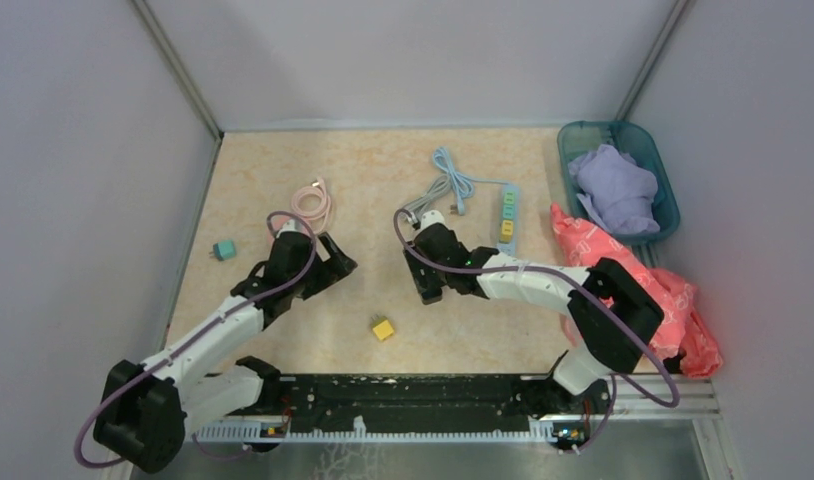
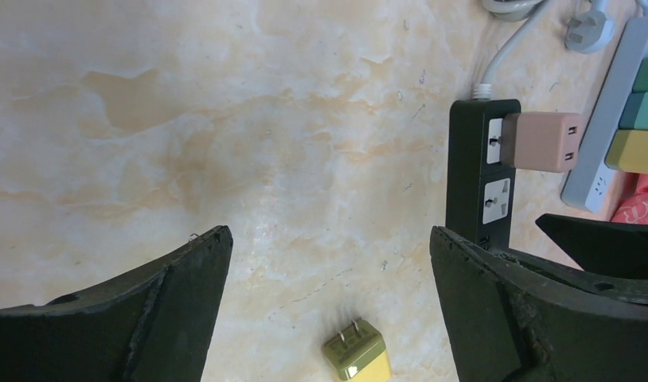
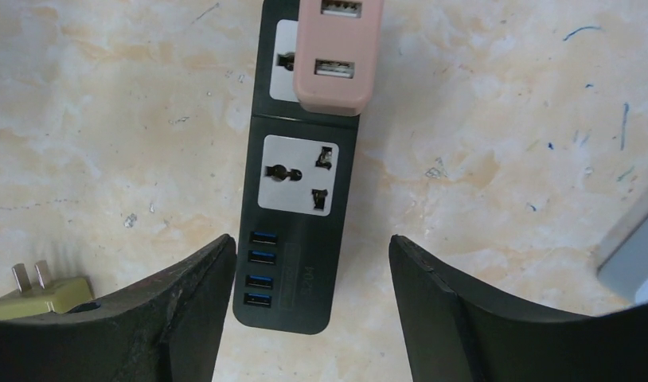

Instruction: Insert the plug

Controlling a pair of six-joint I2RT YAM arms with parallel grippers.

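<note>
A pink plug stands seated in the black power strip, just beyond the right gripper, whose half-open, empty jaws straddle the strip's near end. Insertion looks done. The plug's long axis is upright, prongs down, ports up. The left gripper is wide open and empty.
</note>
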